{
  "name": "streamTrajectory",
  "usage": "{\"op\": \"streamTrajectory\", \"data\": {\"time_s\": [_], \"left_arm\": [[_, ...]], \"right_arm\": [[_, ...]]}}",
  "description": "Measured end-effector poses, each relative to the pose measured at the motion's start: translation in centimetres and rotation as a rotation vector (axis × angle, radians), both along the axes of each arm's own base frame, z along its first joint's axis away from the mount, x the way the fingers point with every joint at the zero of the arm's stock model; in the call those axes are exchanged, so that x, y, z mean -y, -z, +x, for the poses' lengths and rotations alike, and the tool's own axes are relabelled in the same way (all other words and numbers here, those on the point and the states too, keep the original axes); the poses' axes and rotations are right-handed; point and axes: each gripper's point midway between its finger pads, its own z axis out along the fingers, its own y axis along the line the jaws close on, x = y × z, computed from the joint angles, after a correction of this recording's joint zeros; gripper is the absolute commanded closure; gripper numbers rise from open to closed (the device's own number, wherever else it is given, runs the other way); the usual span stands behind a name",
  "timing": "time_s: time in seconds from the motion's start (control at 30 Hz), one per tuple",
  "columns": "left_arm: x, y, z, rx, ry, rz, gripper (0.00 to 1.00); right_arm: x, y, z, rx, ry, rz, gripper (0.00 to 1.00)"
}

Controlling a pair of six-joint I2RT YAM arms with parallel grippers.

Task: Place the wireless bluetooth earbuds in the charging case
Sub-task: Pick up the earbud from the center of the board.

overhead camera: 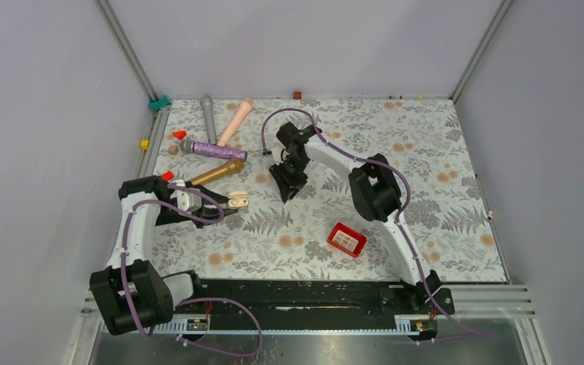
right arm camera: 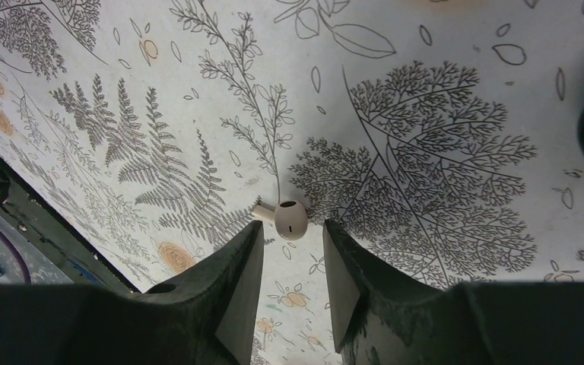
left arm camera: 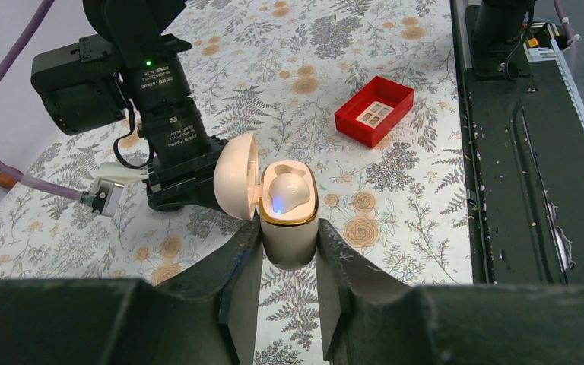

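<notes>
**A:** Entry one: the far-left corner of the worktop?
**B:** Four rods lying close together, with a red cone beside them. Narrow gaps only.

**A:** Entry two: the middle?
**B:** The right claw points down, jaws apart, with an earbud just ahead of the gap. The left claw, nearer the left edge, is clamped on the open charging case. Bare worktop lies between the two.

**A:** Entry three: the near edge?
**B:** A red box with free room all round it. The far-right corner is open.
</notes>
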Motion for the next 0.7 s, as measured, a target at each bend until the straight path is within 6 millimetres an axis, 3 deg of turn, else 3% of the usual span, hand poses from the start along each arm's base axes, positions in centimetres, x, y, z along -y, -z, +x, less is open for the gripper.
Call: {"op": "streamTrajectory", "data": {"time_s": [0.27,0.7], "left_arm": [[0.00,0.00,0.00,0.000,0.000,0.000,1.00],[0.00,0.00,0.00,0.000,0.000,0.000,1.00]], "right_arm": [[-0.34,-0.02,-0.38,-0.003,-0.005,0.000,0.70],[-0.33,-0.03,-0.44,-0.008,0.001,-0.002,0.68]]}}
